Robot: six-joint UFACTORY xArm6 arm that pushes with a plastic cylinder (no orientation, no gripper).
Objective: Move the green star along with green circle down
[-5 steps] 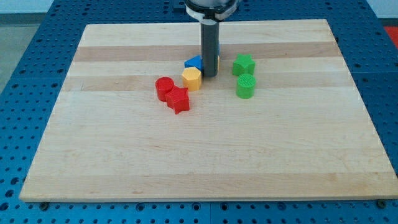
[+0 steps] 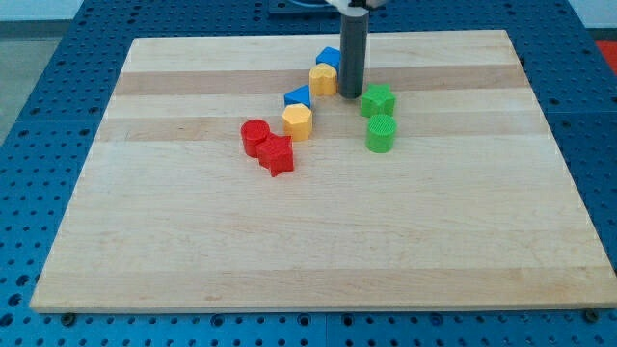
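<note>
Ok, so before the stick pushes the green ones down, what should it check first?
1. My tip is above the green star: not ok, it sits just off the star's left side, toward the view's left.
2. Green star directly above green circle, so one push moves both: ok, they look touching.
3. Board below the green circle free of blocks: ok.
4. Yellow block and blue block by my tip will stay put: cannot tell, they sit very close to the rod.
5. Red blocks out of the path: ok.
</note>
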